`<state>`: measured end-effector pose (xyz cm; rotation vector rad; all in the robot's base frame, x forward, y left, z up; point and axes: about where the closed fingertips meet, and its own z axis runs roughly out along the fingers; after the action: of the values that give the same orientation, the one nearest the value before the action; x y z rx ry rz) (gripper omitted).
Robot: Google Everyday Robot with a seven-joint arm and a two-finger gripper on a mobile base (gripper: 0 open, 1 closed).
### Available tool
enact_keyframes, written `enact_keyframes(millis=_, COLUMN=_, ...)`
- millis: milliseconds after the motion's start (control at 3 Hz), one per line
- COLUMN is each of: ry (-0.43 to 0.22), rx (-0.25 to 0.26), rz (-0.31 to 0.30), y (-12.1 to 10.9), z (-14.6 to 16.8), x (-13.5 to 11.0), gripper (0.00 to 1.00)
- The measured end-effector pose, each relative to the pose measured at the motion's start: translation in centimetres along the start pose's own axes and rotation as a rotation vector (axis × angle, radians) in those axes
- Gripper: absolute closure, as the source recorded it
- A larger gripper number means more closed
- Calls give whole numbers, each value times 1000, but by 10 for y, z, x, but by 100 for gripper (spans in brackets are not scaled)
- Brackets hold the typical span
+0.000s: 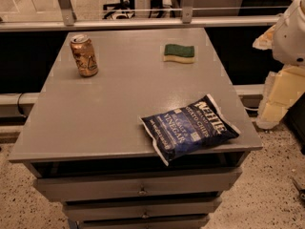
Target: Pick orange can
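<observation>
The orange can (84,55) stands upright on the far left of the grey cabinet top (119,104). It is copper-orange with pale markings and a silver top. My white arm (291,30) comes in at the right edge of the view. The cream-coloured gripper (275,97) hangs below it, off the cabinet's right side, well above its top. It is far from the can, with the whole width of the top between them. Nothing is seen in the gripper.
A blue Kettle chips bag (189,126) lies at the front right of the top, overhanging the front edge a little. A green and yellow sponge (179,52) lies at the back right. Drawers (138,187) are below. A rail (143,23) runs behind.
</observation>
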<state>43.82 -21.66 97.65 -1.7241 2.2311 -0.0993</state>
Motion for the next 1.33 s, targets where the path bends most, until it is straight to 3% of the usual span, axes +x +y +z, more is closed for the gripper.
enact_keyframes(millis=333, ry=0, rx=0, rz=0, y=0, z=0, x=0, gripper=0)
enact_keyframes(millis=667, ry=-39, rx=-14, rz=-5, y=0, z=6, x=-14, gripper=0)
enact_keyframes(millis=1333, ry=-284, rx=-94, rz=-38, y=-9, z=51, x=-127, gripper=0)
